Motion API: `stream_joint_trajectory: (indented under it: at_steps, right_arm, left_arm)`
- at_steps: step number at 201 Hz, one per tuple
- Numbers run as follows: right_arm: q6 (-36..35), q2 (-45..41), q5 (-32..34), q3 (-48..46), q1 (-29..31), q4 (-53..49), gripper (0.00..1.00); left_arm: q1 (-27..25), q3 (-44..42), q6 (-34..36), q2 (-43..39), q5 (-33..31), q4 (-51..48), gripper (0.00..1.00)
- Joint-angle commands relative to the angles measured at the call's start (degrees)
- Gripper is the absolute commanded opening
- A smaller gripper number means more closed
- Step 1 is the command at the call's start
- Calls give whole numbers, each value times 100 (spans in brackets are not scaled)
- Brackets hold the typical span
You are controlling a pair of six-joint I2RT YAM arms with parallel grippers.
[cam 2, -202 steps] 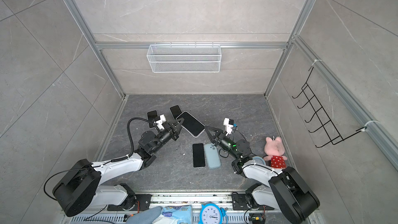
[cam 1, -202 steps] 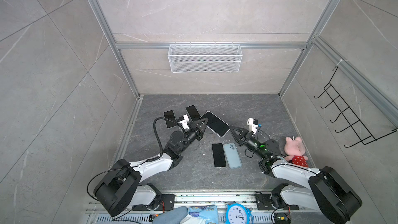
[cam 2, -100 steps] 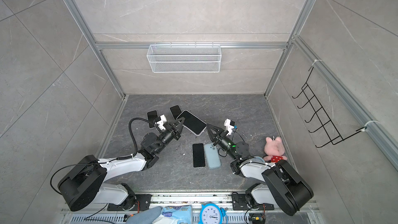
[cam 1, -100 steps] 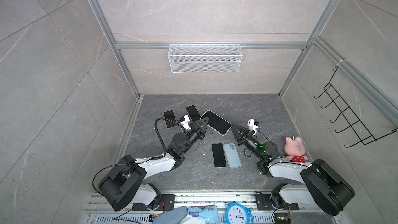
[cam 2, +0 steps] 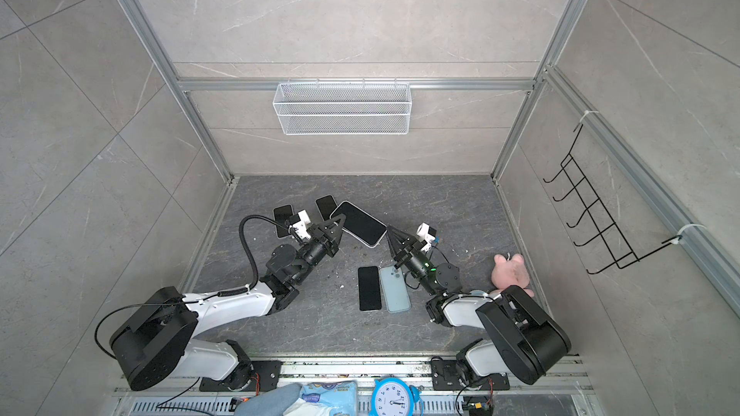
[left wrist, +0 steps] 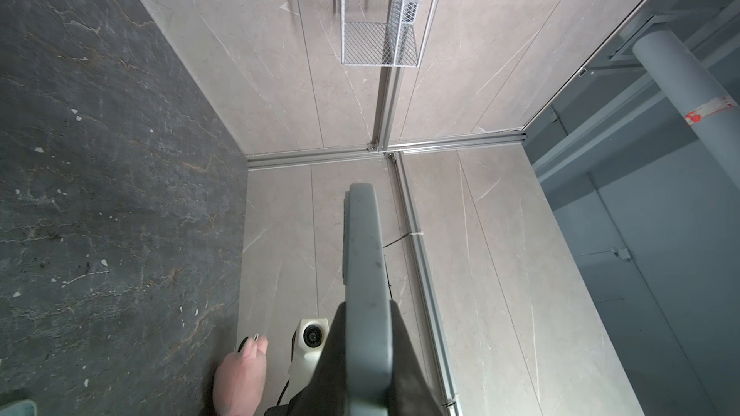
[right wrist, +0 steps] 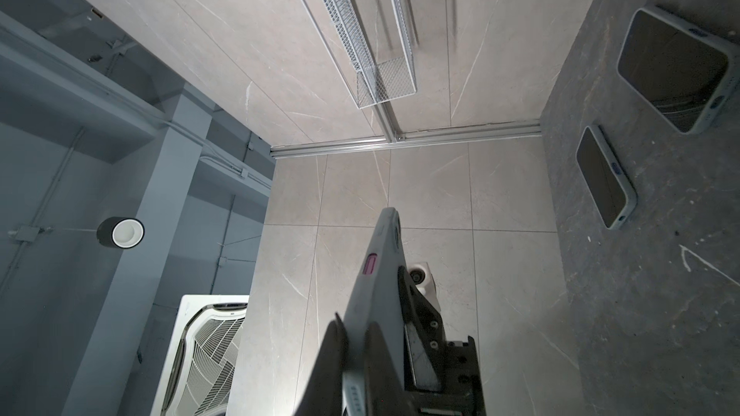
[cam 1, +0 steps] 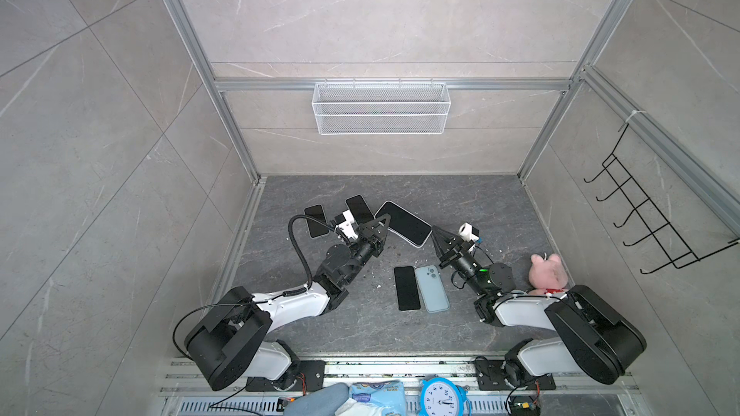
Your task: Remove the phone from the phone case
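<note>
Spanning the gap between the two arms, a glossy black-screened phone (cam 1: 404,222) sits inside its matte grey phone case (left wrist: 366,274) with rounded corners, held clear of the dark veined stone floor (cam 1: 460,202). Both wrist views show only the case's smooth, slightly smudged edge, cut off at the frame border, with the screen hidden. A small pink side button (right wrist: 370,265) shows in the right wrist view. The left gripper (cam 1: 384,218), with black triangular fingers, is pinched onto one end of the case. The right gripper (cam 1: 433,230) is pinched onto the opposite end. Each has only the case's thickness between its jaws. Nearer the arm bases, a flat black slab phone (cam 1: 406,288) and a pale blue phone back (cam 1: 431,289) lie side by side on the floor, touching. A pink plush pig (cam 1: 546,272) has its lower part hidden by the right arm.
</note>
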Motion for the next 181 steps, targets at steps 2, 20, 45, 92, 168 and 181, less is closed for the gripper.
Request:
stream_joint_trajectory:
  at_steps: [2,20,45,92,168,181]
  right_arm:
    - [300,273,529,-127,-112,-538,0]
    - [381,400,575,-146,-111,-536,0]
    - [502,669,522,-84,-110,-532,0]
    - [627,1052,558,-55,-117,-537,0]
    - [-337,604,470,-56,-190,-544,13]
    - [-908,-6,410,-251,-297,-564,43]
  left_arm:
    - [-138,541,-92,-301,177,1612,0]
    - [-137,550,-75,-325,161,1608,0]
    - [-137,541,-32,-360,138,1612,0]
    - [-131,498,48,-431,73,1610,0]
    - [-128,509,35,-326,75,1605,0]
    - [-130,418,-64,-296,32,1600,0]
